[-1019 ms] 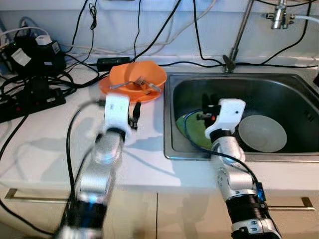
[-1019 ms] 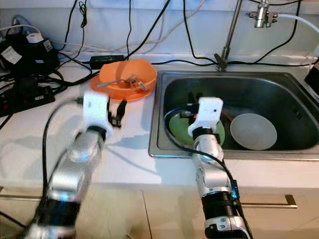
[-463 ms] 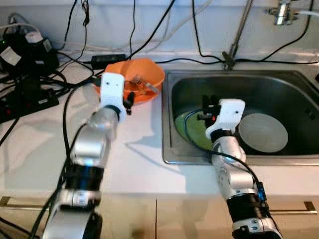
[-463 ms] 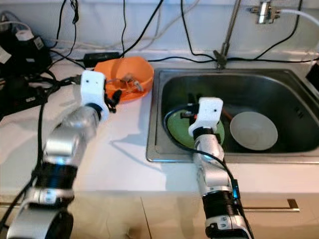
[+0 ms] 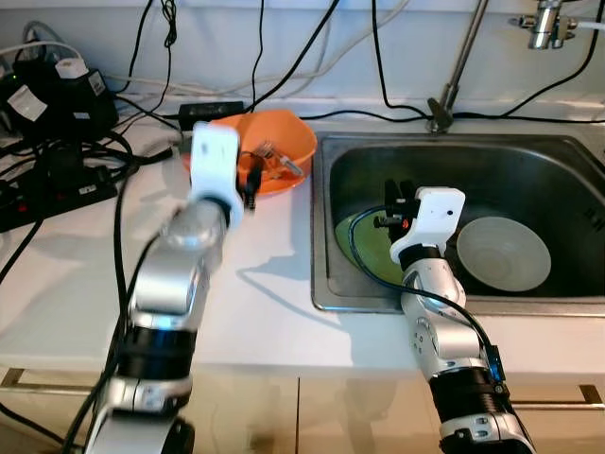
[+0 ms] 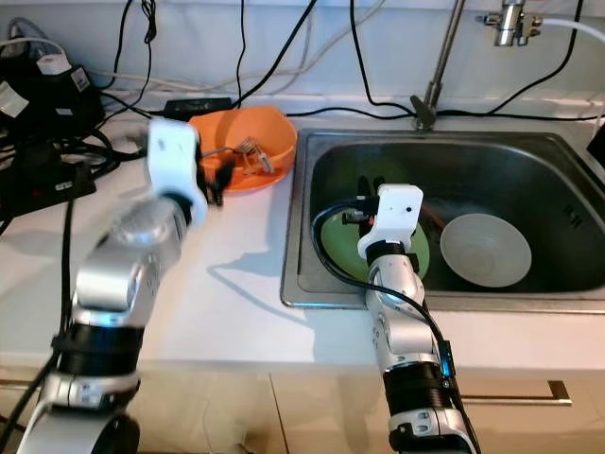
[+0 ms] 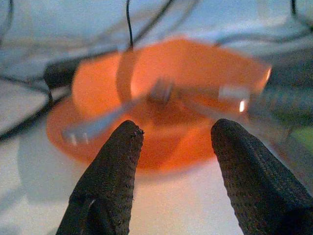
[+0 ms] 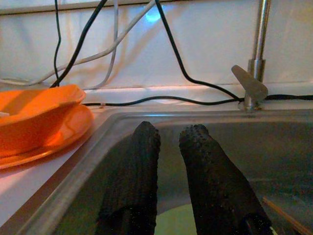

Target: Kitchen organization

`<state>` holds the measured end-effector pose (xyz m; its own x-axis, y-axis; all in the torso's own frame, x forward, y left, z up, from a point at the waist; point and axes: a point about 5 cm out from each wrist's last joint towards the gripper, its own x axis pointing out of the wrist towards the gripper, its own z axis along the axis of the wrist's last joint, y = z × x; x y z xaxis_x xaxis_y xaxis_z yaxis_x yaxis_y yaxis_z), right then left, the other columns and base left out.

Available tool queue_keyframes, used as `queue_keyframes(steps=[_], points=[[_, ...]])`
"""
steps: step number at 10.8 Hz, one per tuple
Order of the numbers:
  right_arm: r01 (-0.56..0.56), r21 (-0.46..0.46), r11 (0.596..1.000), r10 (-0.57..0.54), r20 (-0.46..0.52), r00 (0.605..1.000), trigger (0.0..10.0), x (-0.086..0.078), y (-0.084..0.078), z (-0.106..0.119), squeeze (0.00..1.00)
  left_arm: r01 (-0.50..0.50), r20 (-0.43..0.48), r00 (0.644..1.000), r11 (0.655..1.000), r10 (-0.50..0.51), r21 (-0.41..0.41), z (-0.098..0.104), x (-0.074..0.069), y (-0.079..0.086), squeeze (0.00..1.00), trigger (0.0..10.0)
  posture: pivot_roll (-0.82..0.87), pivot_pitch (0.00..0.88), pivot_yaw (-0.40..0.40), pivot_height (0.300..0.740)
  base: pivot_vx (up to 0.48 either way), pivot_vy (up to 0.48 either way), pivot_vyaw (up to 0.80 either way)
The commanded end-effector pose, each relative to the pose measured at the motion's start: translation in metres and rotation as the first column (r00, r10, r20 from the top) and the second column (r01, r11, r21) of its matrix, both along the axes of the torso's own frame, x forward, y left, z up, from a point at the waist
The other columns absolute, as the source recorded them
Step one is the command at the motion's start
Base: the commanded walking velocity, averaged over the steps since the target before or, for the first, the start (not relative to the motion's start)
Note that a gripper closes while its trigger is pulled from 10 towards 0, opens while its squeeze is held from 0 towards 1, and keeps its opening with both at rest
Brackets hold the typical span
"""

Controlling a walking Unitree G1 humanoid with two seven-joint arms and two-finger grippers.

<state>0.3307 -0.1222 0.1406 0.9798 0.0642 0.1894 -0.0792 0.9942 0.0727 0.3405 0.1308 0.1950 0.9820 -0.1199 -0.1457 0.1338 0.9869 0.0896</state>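
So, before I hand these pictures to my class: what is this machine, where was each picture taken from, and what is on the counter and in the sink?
It is a humanoid robot with two silver arms, each ending in two long black fingers. The two wide pictures come from cameras in its head, looking down at a white kitchen counter and a steel sink. The two close-ups come from cameras on its wrists.

The left gripper is open and empty, right in front of an orange bowl that sits on an orange plate and holds metal cutlery. The right gripper hangs over the sink, fingers slightly apart, holding nothing. In the sink lie a green plate and a pale bowl. Black cables and chargers crowd the counter's far left.
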Motion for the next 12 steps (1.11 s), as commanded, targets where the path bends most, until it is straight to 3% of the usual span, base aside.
queue_keyframes(steps=[1, 4, 8, 12], points=[[-0.008, 0.01, 1.0, 0.008, 0.0, 1.0, 10.0, 0.0, 0.001, 0.001, 0.0, -0.007, -0.014, 1.0, 1.0, 0.008, 0.021, 0.0, 0.0, 0.003, 0.0, 10.0, 0.13, 0.0, 0.033, 0.74, 0.0, 0.0, 0.0], [0.002, 0.011, 1.0, -0.002, -0.001, 1.0, 10.0, -0.001, -0.002, 0.0, 0.0, -0.018, -0.084, 0.996, 1.0, 0.02, 0.024, -0.009, 0.001, 0.007, 0.0, 10.0, 0.13, 0.0, 0.038, 0.74, 0.0, 0.0, 0.0], [0.008, 0.014, 1.0, -0.008, 0.001, 1.0, 10.0, -0.003, -0.002, 0.0, 0.0, -0.017, -0.146, 0.989, 1.0, 0.015, -0.017, -0.022, 0.035, 0.006, 0.0, 10.0, 0.1, 0.0, 0.058, 0.74, 0.0, 0.0, 0.0], [0.019, 0.013, 1.0, -0.019, -0.003, 1.0, 10.0, -0.009, -0.005, -0.003, 0.0, -0.015, -0.143, 0.99, 0.999, 0.021, 0.039, -0.023, 0.051, 0.009, 0.0, 10.0, 0.08, 0.0, 0.071, 0.74, 0.0, 0.0, 0.0]])
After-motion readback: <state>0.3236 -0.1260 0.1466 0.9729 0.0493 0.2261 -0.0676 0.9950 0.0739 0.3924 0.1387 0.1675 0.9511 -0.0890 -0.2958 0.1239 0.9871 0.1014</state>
